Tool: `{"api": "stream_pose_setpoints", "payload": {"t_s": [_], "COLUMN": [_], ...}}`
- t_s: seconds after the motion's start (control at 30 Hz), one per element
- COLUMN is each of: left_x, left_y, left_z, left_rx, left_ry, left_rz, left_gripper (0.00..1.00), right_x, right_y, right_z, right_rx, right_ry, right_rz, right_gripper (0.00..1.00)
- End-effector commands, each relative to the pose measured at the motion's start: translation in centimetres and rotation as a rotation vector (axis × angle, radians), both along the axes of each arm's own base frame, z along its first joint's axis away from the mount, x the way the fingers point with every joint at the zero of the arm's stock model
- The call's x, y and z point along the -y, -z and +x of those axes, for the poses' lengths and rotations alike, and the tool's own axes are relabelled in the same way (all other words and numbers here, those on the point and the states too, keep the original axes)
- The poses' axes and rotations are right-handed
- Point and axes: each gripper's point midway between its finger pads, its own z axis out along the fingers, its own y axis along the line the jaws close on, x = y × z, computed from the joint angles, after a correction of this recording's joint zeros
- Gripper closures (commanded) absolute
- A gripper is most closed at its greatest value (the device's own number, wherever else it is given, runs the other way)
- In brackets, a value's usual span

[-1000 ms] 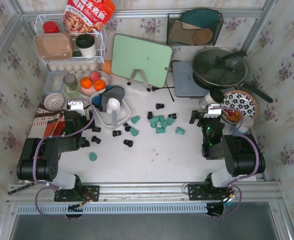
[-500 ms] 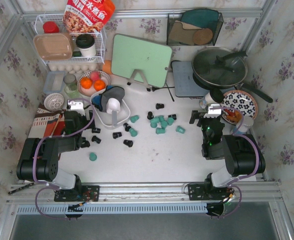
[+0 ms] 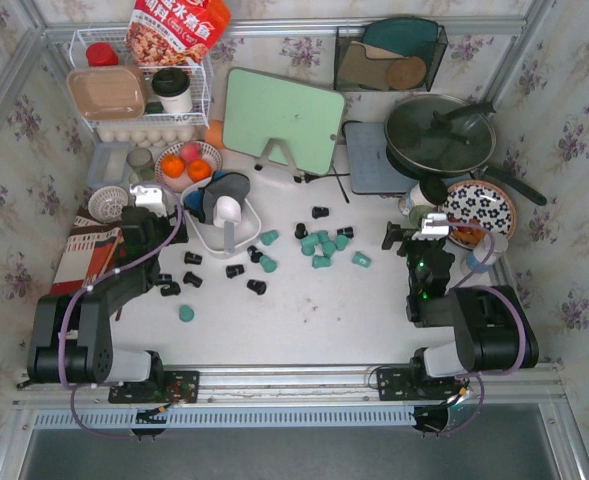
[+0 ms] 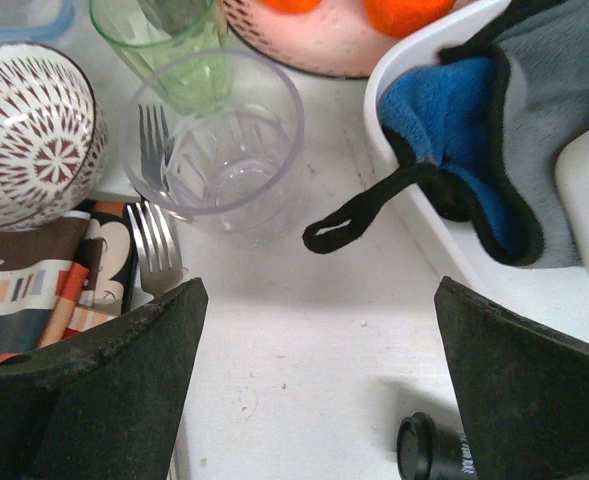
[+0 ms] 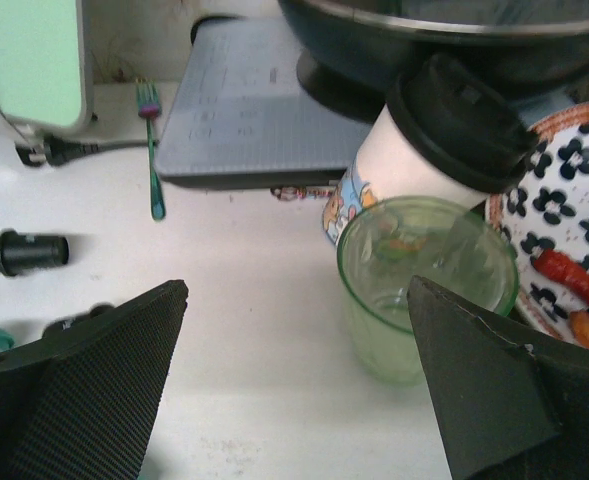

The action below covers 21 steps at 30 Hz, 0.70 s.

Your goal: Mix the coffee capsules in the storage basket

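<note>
Capsules lie scattered mid-bench beside the storage basket; left end effector and right end effector gape wide, empty.

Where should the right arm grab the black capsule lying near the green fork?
Probably best to pinch the black capsule mid-body, across its round side walls, coming down from above. It lies on its side, and the table is bare in front of and behind it.

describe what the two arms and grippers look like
The left arm and right arm are chunky black links, pale grey near the bases, each with a looping lavender cable. A small green light glows on the right one. The left gripper and right gripper have broad black fingers, the right's with a woven texture.
</note>
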Motion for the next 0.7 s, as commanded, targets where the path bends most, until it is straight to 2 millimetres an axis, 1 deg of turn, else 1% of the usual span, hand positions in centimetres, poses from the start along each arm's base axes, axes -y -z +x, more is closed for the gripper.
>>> {"api": "stream_pose_setpoints", "payload": {"t_s": [0.0, 0.07, 0.13, 0.23, 0.33, 0.4, 0.5, 0.57, 0.67], "left_x": [-0.1, -0.8, -1.2, -0.5, 0.2, 0.2, -1.0, -1.5, -2.0], "left_y": [-1.1, -2.4, -4.3, -6.7, -8.5, -9.4, -11.0, -11.2, -11.4], "left_z": [-1.1, -1.5, -1.8, -2.1, -3.1, -3.9, -5.4, -6.5, -7.4], "left_rx": [-0.019, -0.005, 0.020, 0.061, 0.085, 0.087, 0.067, 0.014, -0.054], "left_ry": [-0.002, -0.072, -0.115, -0.086, -0.060, -0.070, -0.193, -0.261, -0.332], "left_rz": [0.000, -0.028, -0.053, -0.090, -0.122, -0.144, -0.209, -0.240, -0.264], "left_gripper": [0.01, 0.01, 0.01, 0.01, 0.01, 0.01, 0.01, 0.01, 0.01], "right_x": [0.7, 1.5, 1.8, 2.0, 2.2, 2.0, 1.4, 0.8, 0.0], "right_y": [-1.1, -1.3, -1.2, -1.0, -1.1, -1.2, -1.8, -2.2, -2.6], "right_z": [0.1, 0.3, 0.5, 0.5, 0.3, 0.2, 0.4, 0.6, 0.9], "right_rx": [-0.003, -0.035, -0.076, -0.120, -0.143, -0.152, -0.148, -0.153, -0.166], "right_ry": [0.049, 0.103, 0.131, 0.159, 0.181, 0.180, 0.161, 0.147, 0.128], "right_rz": [0.033, 0.066, 0.085, 0.123, 0.155, 0.175, 0.197, 0.195, 0.177], "right_gripper": [0.00, 0.00, 0.00, 0.00, 0.00, 0.00, 0.00, 0.00, 0.00]}}
